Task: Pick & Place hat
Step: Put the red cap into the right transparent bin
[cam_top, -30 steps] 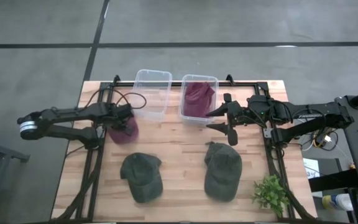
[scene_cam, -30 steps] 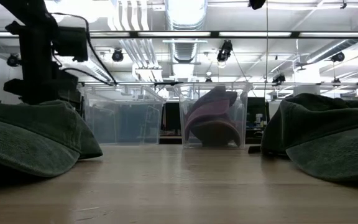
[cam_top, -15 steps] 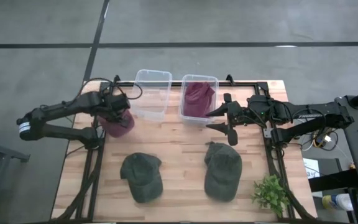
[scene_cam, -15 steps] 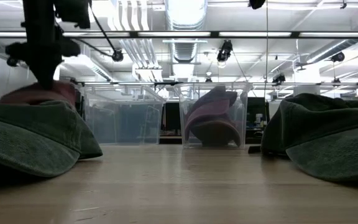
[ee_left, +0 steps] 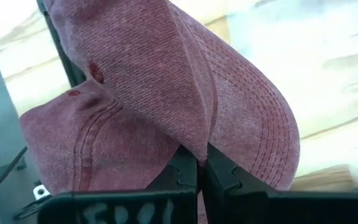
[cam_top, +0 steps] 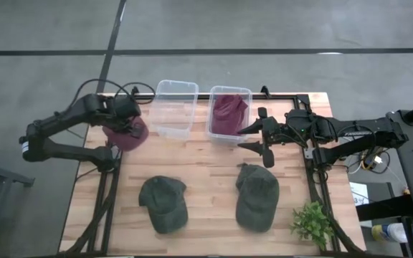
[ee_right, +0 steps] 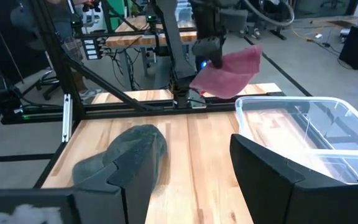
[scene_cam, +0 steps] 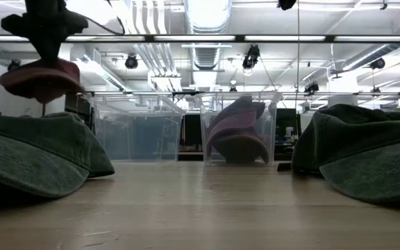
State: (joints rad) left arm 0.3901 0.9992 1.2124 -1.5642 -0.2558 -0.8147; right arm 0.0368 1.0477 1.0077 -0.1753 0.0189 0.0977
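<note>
1. The left claw (cam_top: 129, 123) is clamped on a dark red hat (cam_top: 126, 133); the left wrist view shows its two dark fingers (ee_left: 182, 177) pressed together on a fold of the cloth.
2. That hat (scene_cam: 40, 78) hangs clear above the bench, near the far left corner, just beside the empty clear bin (cam_top: 176, 107).
3. In the low view the left claw is cut off by the picture's upper edge, and a green hat hides the bench beneath the lifted one.
4. The held hat (ee_left: 166, 93) is speckled dark red cloth with a stitched curved brim; its crown is creased where the fingers pinch it, and it droops to both sides.
5. The right claw (cam_top: 253, 136) waits near the far right of the bench, fingers spread apart, just beside a second clear bin (cam_top: 229, 114).
6. That bin holds another dark red hat (cam_top: 227, 112), crumpled.
7. Two green hats lie near the front edge, one left (cam_top: 163, 203) and one right (cam_top: 256, 196).
8. A small green plant (cam_top: 312, 221) sits at the front right corner.
</note>
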